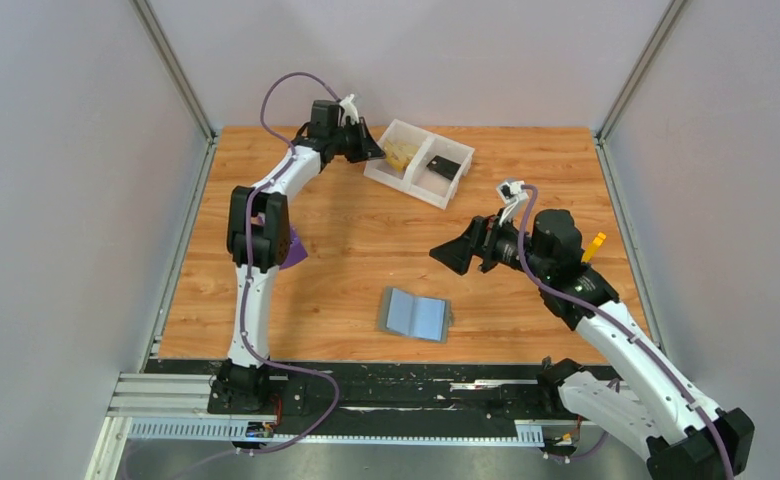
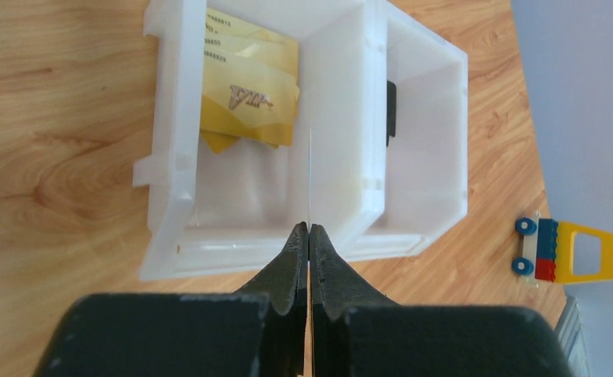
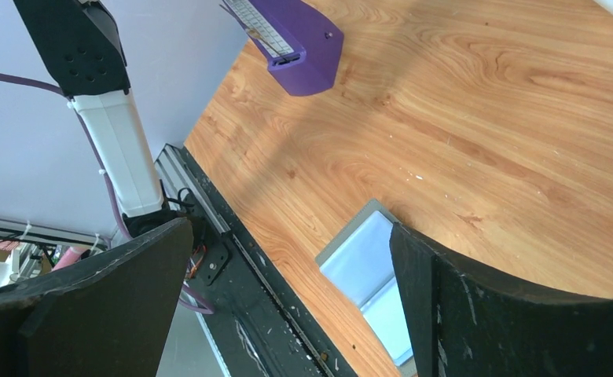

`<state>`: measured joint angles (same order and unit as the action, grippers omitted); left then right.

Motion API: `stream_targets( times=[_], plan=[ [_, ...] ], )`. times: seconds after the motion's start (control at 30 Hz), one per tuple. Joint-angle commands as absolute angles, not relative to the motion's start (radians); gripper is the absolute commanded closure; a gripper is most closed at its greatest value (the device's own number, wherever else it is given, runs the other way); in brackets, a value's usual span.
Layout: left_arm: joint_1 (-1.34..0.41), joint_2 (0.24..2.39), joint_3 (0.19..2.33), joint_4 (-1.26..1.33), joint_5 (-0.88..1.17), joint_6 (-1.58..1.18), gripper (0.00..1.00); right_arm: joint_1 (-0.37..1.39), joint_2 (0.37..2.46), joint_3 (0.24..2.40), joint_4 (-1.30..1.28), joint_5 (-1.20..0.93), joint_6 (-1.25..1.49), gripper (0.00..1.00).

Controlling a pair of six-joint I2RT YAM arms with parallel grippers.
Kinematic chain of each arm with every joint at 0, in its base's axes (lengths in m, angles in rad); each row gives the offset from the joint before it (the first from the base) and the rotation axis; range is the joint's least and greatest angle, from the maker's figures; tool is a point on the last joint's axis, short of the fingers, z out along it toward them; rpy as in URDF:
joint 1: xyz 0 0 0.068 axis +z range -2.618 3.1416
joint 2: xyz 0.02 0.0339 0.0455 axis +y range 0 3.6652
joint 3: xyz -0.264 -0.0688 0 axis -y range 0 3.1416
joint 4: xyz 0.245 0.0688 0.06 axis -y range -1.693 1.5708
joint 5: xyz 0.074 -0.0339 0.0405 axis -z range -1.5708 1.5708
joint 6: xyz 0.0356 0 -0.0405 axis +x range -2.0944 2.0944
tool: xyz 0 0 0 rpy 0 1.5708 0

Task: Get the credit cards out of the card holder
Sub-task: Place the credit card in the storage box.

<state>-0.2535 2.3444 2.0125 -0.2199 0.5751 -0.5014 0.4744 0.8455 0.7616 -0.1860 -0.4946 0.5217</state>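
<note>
The grey card holder (image 1: 416, 315) lies open and flat on the table near the front; in the right wrist view it (image 3: 362, 263) shows a blue-grey sheen. Several gold credit cards (image 1: 399, 155) lie in the left compartment of the white tray (image 1: 406, 187), also seen in the left wrist view (image 2: 248, 94). My left gripper (image 1: 371, 145) is at the tray's near-left side, shut (image 2: 310, 232) on one thin credit card seen edge-on (image 2: 310, 173) over the tray (image 2: 170, 157). My right gripper (image 1: 456, 255) is open and empty (image 3: 291, 236), raised above and behind the card holder.
A small black piece (image 1: 444, 167) sits in the tray's right compartment (image 2: 390, 114). A purple object (image 1: 294, 247) lies by the left arm (image 3: 295, 39). A yellow toy (image 1: 593, 246) lies at the right (image 2: 578, 251). Grey walls enclose the table.
</note>
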Motion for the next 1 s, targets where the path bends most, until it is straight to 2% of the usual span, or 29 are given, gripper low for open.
stream_targets(
  times=[0.0, 0.47, 0.6, 0.8, 0.97],
  plan=[
    [-0.25, 2.405, 2.116, -0.108, 0.58, -0.53, 1.0, 0.471, 0.899, 0.82, -0.18, -0.492, 0.507, 0.0],
    [-0.254, 2.587, 2.303, -0.05, 0.606, -0.598, 0.93, 0.471, 0.973, 0.863, -0.179, -0.471, 0.463, 0.0],
    [-0.263, 2.62, 2.344, -0.047, 0.611, -0.584, 0.87, 0.471, 0.975, 0.869, -0.178, -0.462, 0.468, 0.0],
    [-0.273, 2.626, 2.362, -0.039, 0.583, -0.534, 0.7, 0.471, 0.965, 0.884, -0.179, -0.45, 0.464, 0.0],
    [-0.273, 2.626, 2.362, -0.021, 0.581, -0.536, 0.64, 0.471, 0.96, 0.895, -0.179, -0.45, 0.463, 0.0]
  ],
)
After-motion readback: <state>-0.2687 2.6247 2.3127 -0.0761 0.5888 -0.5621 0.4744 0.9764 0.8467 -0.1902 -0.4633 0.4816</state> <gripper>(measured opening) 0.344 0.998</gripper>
